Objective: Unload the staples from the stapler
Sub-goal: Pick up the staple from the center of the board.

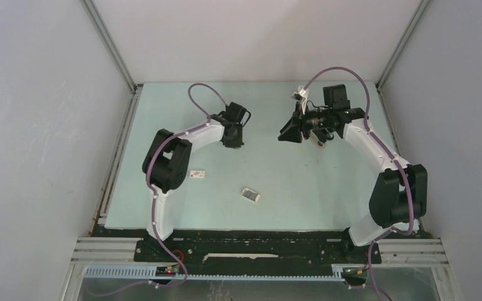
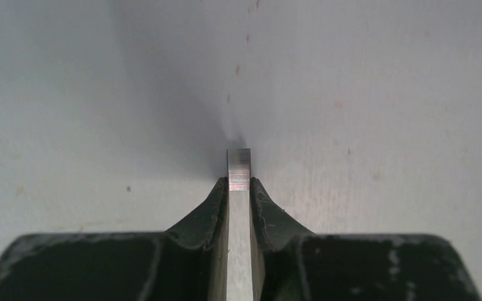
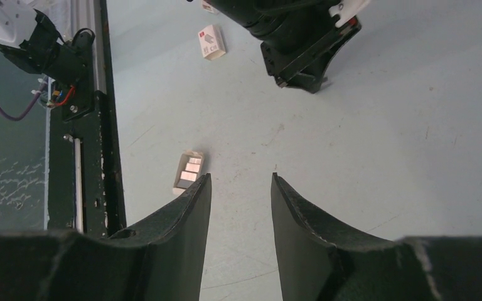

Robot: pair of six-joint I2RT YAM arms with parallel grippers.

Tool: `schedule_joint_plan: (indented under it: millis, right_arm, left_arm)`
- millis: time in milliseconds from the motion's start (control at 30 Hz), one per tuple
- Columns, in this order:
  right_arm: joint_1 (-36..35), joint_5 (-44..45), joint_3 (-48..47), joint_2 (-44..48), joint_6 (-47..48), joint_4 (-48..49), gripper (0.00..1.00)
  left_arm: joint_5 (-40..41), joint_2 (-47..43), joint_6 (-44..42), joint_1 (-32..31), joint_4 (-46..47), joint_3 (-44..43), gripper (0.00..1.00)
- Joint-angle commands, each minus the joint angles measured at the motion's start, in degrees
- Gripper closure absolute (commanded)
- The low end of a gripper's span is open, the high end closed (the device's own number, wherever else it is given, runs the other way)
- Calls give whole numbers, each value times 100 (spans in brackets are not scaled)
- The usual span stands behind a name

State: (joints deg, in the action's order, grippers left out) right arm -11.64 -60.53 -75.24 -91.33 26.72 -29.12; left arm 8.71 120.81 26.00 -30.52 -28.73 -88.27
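The staples [image 2: 239,169] formed one thin, flat, silvery-grey metal strip with a brushed face and a square-cut end. They were clamped edge-on in the left gripper [image 2: 239,184]. Its fingers [image 2: 204,216] were matte black, rough-surfaced and scuffed, and curved inward to narrow tips. Both tips pressed against the sides of the strip, and its end projected just past them towards the table [image 2: 383,125]. Contact between that end and the table could not be determined.

The table was a pale, smooth sheet with small reddish specks and faint scratches. In the top view, the left gripper [image 1: 233,140] stood over the left rear part of the table.

The right gripper [image 3: 241,183] had the same black, textured, curved fingers [image 3: 185,216]. They stood apart with a clear gap; only bare table showed between them.

A small white box [image 1: 197,174] lay near the left arm. A small open carton [image 3: 188,172] with pale pink blocks inside lay nearer the front edge.
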Motion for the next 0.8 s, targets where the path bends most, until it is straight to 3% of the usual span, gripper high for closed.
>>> schedule_joint_plan:
  millis: [0, 367, 767]
  right_arm:
    - [53, -417, 150, 436, -330, 347, 51]
    - [-35, -833, 955, 864, -2199, 1414, 50]
    - [-287, -1068, 2286, 460, -4595, 3814, 50]
  left_arm:
    - [-736, -1037, 158, -11, 967, 872, 84]
    - [-2550, -2765, 1051, -120, 3946, 3621, 85]
    - [-4083, -3423, 2134, -270, 7096, 5879, 85]
